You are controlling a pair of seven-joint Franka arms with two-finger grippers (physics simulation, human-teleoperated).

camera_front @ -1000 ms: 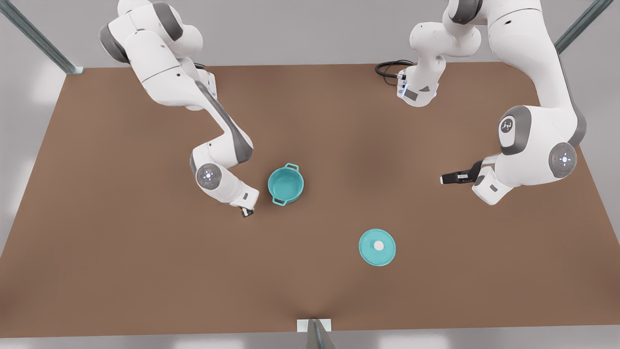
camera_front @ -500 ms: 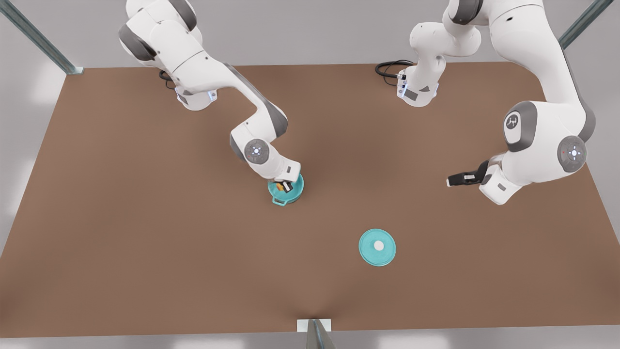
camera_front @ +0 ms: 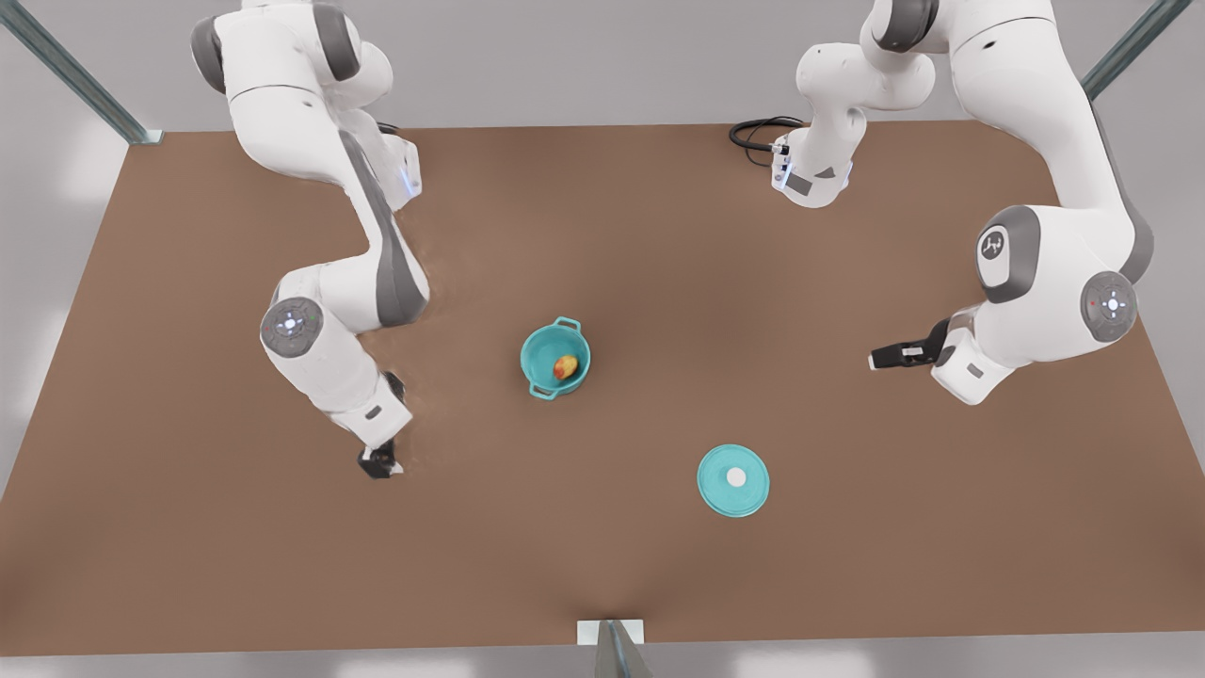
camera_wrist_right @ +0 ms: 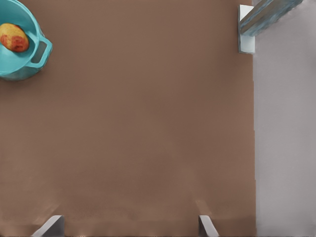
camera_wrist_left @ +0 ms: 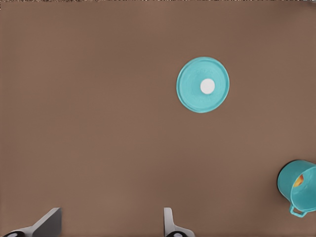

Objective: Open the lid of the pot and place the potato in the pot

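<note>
The teal pot [camera_front: 538,350] stands uncovered near the table's middle. The yellow-orange potato [camera_front: 565,366] lies inside it, also seen as potato [camera_wrist_right: 14,37] in pot [camera_wrist_right: 35,55]. The pot lid [camera_front: 733,480], knob up, lies flat on the table toward the front view's right of the pot; the left wrist view shows lid [camera_wrist_left: 203,85] and pot [camera_wrist_left: 288,183]. My right gripper [camera_front: 381,461] hangs open and empty at the front view's left of the pot, well apart from it. At the front view's right, my left gripper [camera_front: 883,357] waits open, pointing sideways toward the middle.
A black cable [camera_front: 756,133] coils at the back by an arm base. A white bracket [camera_front: 610,631] sits at the table's front edge, also seen as bracket [camera_wrist_right: 246,29]. Metal posts [camera_front: 80,80] stand at the back corners.
My right gripper carried the potato from beside the pot to over it, let go, and pulled back toward the front view's left. The potato now lies in the pot. The left arm barely shifted.
</note>
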